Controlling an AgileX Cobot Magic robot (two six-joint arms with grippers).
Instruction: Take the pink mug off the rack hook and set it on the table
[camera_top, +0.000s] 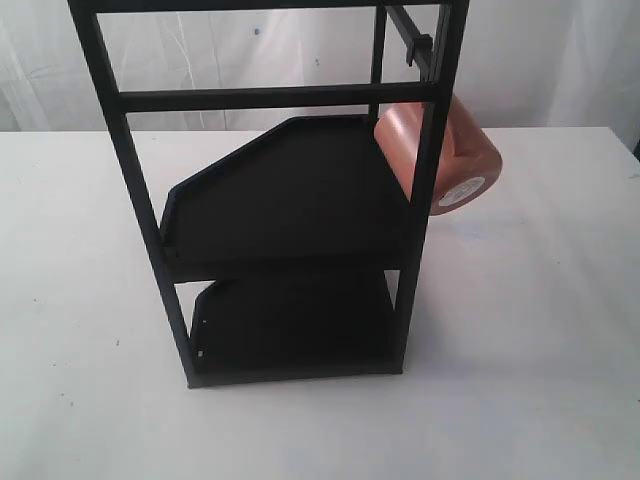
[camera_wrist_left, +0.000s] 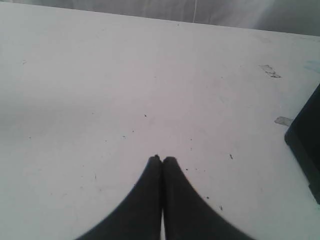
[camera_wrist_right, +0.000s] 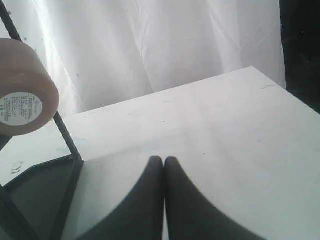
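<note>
Only the exterior view shows the whole black rack (camera_top: 290, 210) on the table (camera_top: 80, 300); neither gripper appears there. The wrist views show the left gripper (camera_wrist_left: 162, 160) and right gripper (camera_wrist_right: 163, 160), both closed and empty. The pink mug (camera_top: 455, 150) hangs at the rack's 2 o'clock, just below the rack hook (camera_top: 420, 48). It is coppery pink and tilted, with a round white sticker (camera_wrist_right: 19, 108) on its base.
</note>
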